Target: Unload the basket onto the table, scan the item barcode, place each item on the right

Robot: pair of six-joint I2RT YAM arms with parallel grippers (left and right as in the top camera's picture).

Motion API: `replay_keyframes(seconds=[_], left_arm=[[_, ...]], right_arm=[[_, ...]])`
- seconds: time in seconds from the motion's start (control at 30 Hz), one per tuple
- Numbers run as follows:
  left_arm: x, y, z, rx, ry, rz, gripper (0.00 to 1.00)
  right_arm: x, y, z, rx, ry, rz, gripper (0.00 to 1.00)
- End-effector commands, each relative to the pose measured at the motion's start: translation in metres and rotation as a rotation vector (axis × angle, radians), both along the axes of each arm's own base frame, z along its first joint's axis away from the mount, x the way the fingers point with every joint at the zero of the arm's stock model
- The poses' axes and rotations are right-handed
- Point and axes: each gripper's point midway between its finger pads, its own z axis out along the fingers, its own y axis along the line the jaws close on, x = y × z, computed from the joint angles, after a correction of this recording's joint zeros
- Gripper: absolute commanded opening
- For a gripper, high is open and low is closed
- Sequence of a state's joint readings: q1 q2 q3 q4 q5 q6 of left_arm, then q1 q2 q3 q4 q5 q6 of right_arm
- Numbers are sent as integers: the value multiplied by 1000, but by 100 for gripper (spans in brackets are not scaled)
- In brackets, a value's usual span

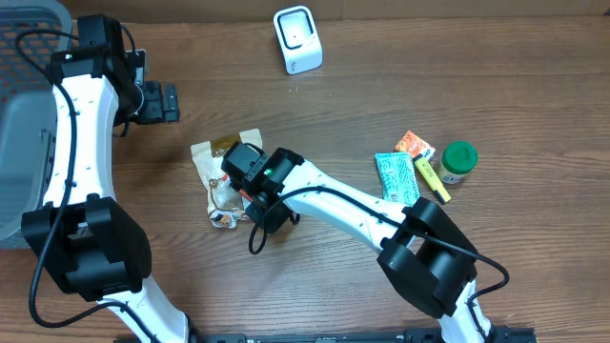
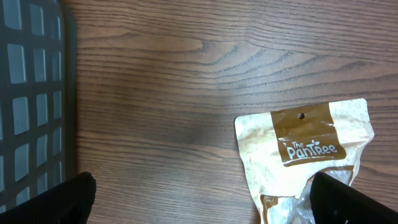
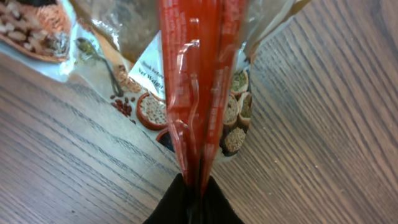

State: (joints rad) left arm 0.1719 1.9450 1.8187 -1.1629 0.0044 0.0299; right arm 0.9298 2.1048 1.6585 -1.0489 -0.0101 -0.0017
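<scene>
Starting at the robot's side of the wooden table: the right arm reaches from the near right corner diagonally toward mid-table. Right gripper comes down on the snack pouch, fingers pressed together and pinching a red, glossy strip separate from the pouch; the wrist view shows that strip standing up out of the black fingertips, with printed bowls of grains and beans on the pack just beyond. Pouch lies flat left of centre, mostly under the gripper in the overhead view; its cream top with a brown label and hang hole points toward the far side. Label reads "The Pantree" in the left wrist view. To the right, well apart from the pouch, sits a small cluster: teal packet, yellow tube just beside it, orange packet slightly farther back, green-lidded jar at the right end. Farther back on the left, the left gripper hangs above bare wood, jaws spread wide and holding nothing, apart from the pouch, which lies nearer the robot. Grey mesh basket lies along the left edge beside that arm. Farthest back, near the far edge and right of the left gripper, stands a white barcode scanner, well apart from the pouch.
</scene>
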Motion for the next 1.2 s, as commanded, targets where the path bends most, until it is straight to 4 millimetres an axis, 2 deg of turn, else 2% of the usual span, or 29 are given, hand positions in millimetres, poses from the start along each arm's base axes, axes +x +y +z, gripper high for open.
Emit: replay_keyframes(seconds=[0.0,0.23,0.43,0.7,0.97,1.17], left_arm=[[2,-1,7,4,-20,-19,100],[2,-1,7,4,-20,-19,100],[2,-1,7,4,-20,-19,99],[2,-1,7,4,-20,-19,100],[2,-1,7,4,-20,-19,99],[2,-1,7,4,-20,-19,100]], right_arm=[[3,-1,4,7,-17,3,18],[8,-8,4,-19,-31,-10,39],[15,-9,7,46,30,-49,43],[6,-8,21,244,297,-116,48],[15,-12,27,326,363,-152,53],[-1,-1,33,420,442,-78,55]])
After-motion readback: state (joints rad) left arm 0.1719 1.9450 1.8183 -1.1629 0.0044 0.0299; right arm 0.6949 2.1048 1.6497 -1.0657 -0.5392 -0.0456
